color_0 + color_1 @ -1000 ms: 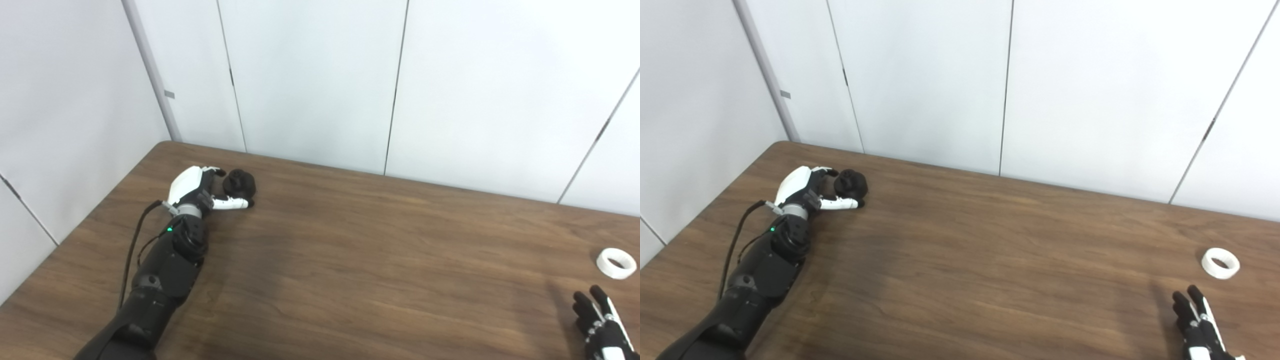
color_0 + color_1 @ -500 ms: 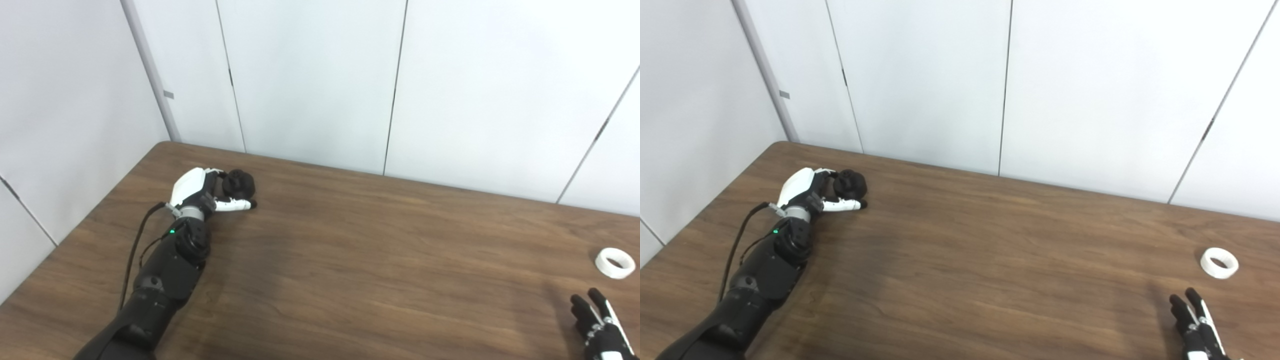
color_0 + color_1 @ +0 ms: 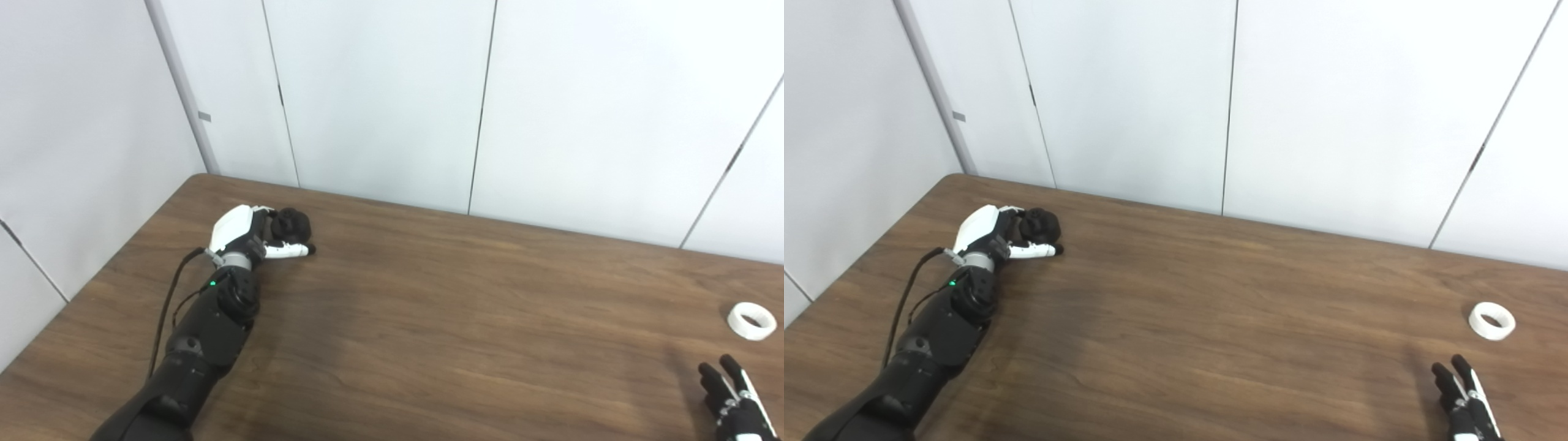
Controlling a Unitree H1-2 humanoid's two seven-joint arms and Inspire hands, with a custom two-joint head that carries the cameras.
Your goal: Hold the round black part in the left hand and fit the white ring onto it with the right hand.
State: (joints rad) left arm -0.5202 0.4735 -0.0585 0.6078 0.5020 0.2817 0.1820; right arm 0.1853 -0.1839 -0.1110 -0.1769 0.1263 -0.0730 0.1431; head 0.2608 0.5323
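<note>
At the far left of the tabletop, the left hand had its fingers curled closer around the black part than a second before. The right hand, fingers spread and empty, sat just near of the white ring, having slipped slightly lower.

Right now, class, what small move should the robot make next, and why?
Probably close the left hand on the round black part: its fingers curl around the part, which sits on the table. The white ring lies untouched beyond the right hand.
</note>
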